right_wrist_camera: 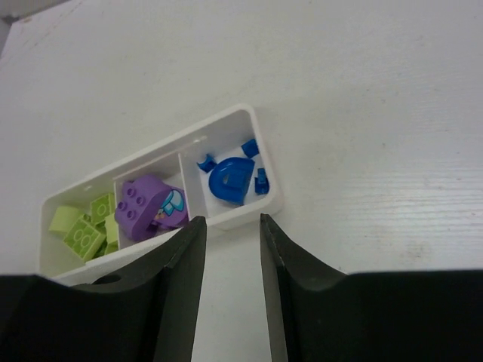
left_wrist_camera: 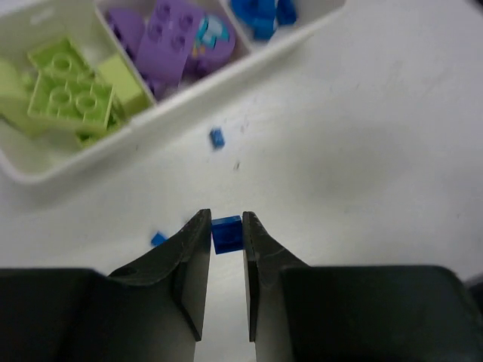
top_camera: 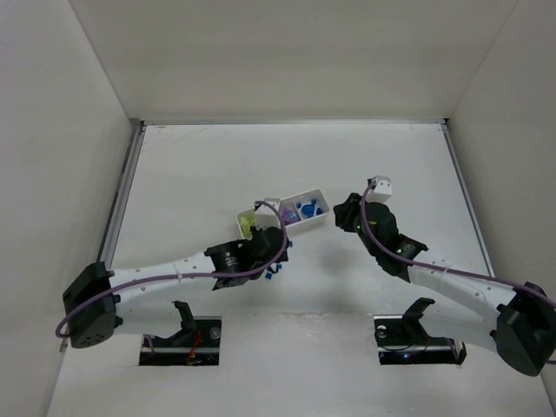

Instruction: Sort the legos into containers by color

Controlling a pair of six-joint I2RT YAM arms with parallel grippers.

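Note:
My left gripper [left_wrist_camera: 226,225] is shut on a tiny blue lego [left_wrist_camera: 227,235], pinched at the fingertips well above the table. Two more blue bits [left_wrist_camera: 217,137] [left_wrist_camera: 158,239] lie loose on the table between it and the white tray [left_wrist_camera: 192,96]. The containers hold yellow-green bricks [left_wrist_camera: 68,94] on the left, purple blocks [left_wrist_camera: 173,38] in the middle and blue pieces [left_wrist_camera: 260,15] on the right, among them a fan-shaped one [right_wrist_camera: 230,181]. My right gripper [right_wrist_camera: 226,222] hovers open and empty just off the tray's right end.
White walls enclose the table on three sides, with a metal rail [top_camera: 122,191] along the left edge. The tray [top_camera: 310,228] sits mid-table between both arms. The arm bases [top_camera: 182,339] [top_camera: 408,334] stand at the near edge.

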